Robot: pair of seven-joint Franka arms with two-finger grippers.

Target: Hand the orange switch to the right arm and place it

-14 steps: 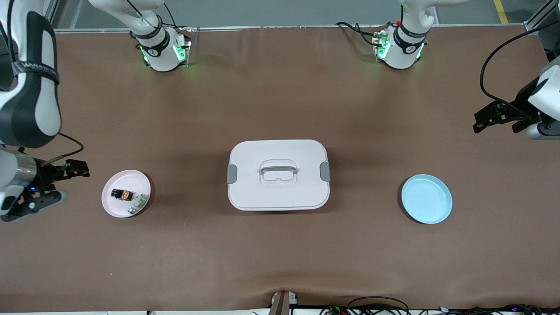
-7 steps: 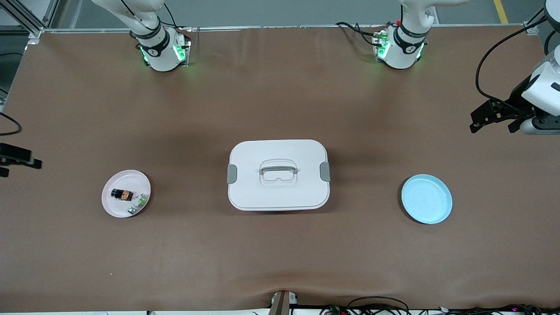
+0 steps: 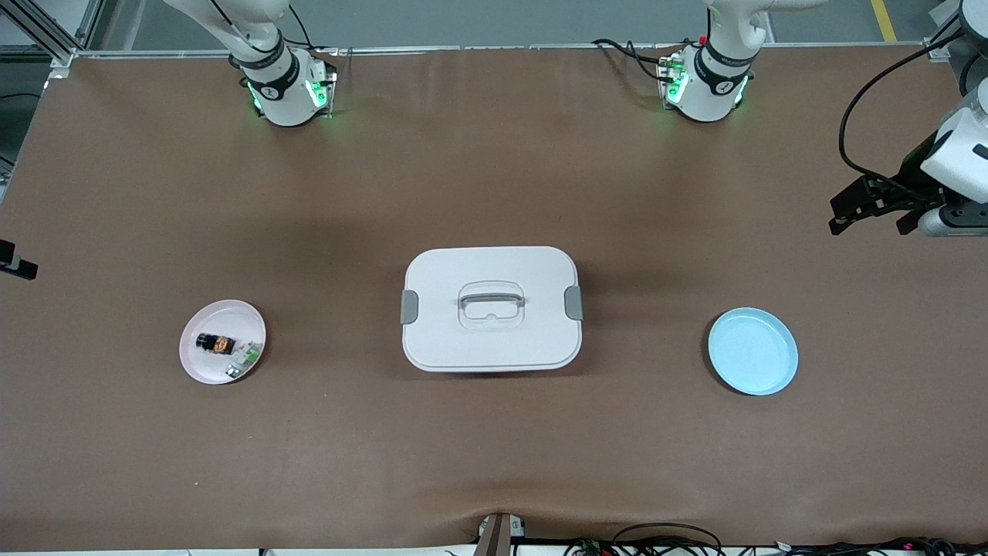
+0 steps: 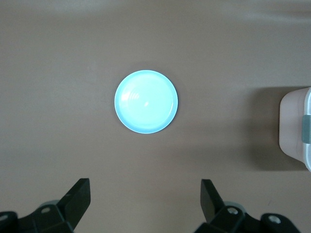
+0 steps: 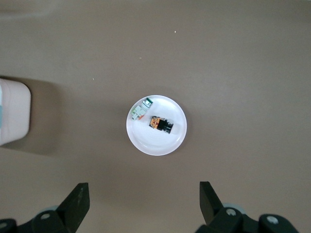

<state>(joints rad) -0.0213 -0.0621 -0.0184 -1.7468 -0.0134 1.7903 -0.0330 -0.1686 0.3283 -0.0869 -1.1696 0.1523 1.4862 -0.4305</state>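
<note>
Orange switch (image 3: 215,343): I read it as a tiny black blocky part with an orange patch on top, lying flat on the pink plate (image 3: 202,368) toward the right arm's end of the worktop (image 3: 494,463), just beside a small white-and-green component (image 3: 244,359). A white lidded box (image 3: 491,307) sits mid-worktop and a blue plate (image 3: 752,361) lies toward the left arm's end. My left pincer (image 3: 876,205) hangs with its jaws spread wide, holding nothing. My right pincer (image 5: 141,206) hovers high off to the side of the pink plate, jaws wide apart, empty. The switch's long axis runs roughly along the worktop's length, slightly slanted.
</note>
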